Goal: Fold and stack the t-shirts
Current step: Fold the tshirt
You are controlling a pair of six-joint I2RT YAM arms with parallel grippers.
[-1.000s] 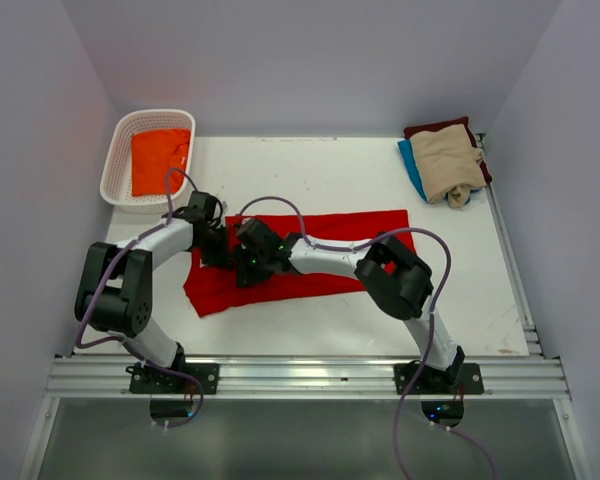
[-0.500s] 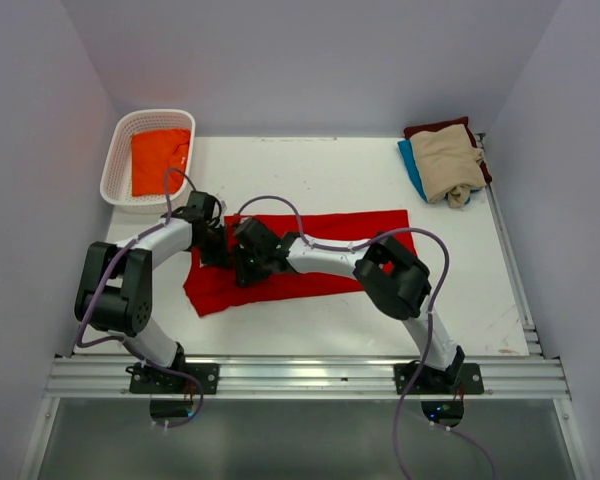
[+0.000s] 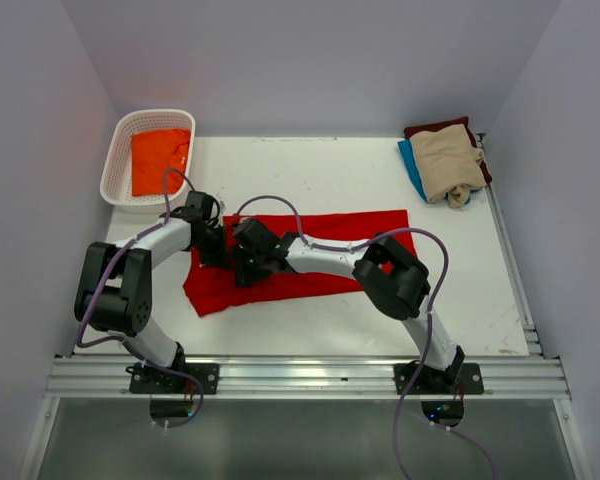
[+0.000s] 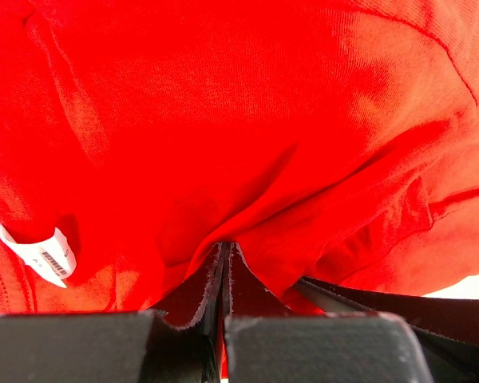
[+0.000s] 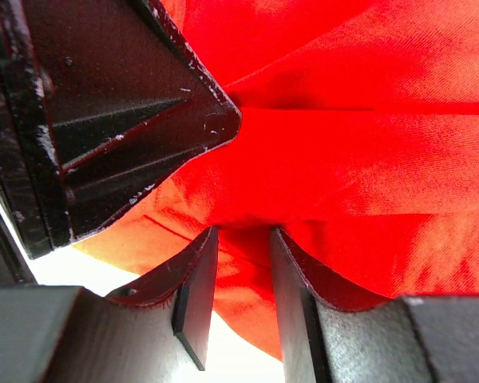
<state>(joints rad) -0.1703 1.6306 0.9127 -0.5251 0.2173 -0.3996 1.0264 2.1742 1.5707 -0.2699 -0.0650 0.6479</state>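
The large red t-shirt [image 3: 330, 250] lies spread across the middle of the table, its left end rumpled. My left gripper [image 3: 218, 250] is at that left end, shut on a pinch of red cloth [image 4: 263, 120]; the shirt's white tag [image 4: 40, 254] hangs just left of the jaws. My right gripper [image 3: 242, 262] is right beside it, low on the same end. Its jaws stand a little apart with a fold of red cloth [image 5: 367, 144] between and over the fingertips [image 5: 199, 271]. The left gripper's black body [image 5: 104, 120] fills the upper left of the right wrist view.
A white slotted basket [image 3: 120, 150] at the back left holds an orange shirt [image 3: 160, 160]. At the back right a beige shirt [image 3: 448, 165] lies on a blue one [image 3: 412, 165] and a maroon one [image 3: 435, 128]. Walls enclose three sides.
My right gripper has stayed in place. The red shirt and the left arm have barely moved.
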